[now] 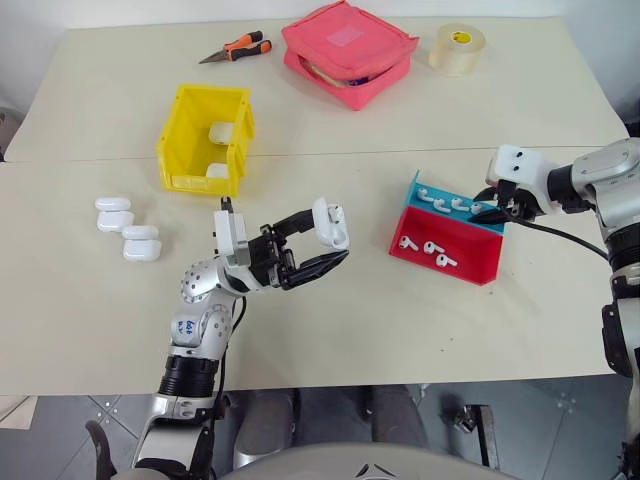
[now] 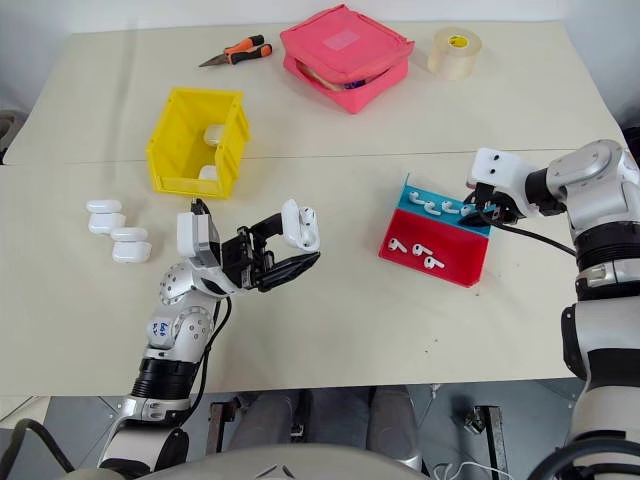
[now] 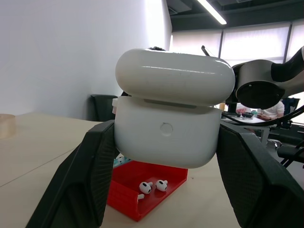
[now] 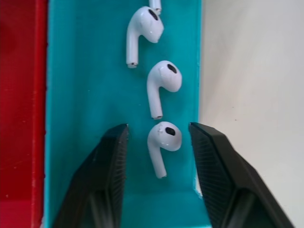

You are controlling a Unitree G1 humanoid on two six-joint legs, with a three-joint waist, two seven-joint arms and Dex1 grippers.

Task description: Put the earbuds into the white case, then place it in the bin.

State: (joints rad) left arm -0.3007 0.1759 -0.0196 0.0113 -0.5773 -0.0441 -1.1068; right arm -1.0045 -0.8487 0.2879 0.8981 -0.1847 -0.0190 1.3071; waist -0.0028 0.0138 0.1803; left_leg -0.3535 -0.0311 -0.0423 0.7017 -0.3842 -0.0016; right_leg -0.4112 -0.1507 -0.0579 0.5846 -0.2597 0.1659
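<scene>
While the right gripper point(image 4: 158, 142) hangs over the blue half of the tray point(image 1: 470, 268), its black fingers point(image 4: 107, 161) stand apart on either side of one earbud point(image 4: 161, 145), not yet touching it. That bud's stem runs lengthwise along the gap, so a straight closing should pinch it across the head. More earbuds point(image 4: 161, 85) lie in line beyond it, and others in the red half. Nearer the bench's middle, the left gripper point(image 1: 318, 248) is clamped on the white case point(image 1: 330, 222), lid raised. Toward the far left edge sits the bin point(image 1: 205, 137), spare cases point(image 1: 125, 228) beside it. The pale bench point(image 1: 330, 330) is uncluttered between them.
</scene>
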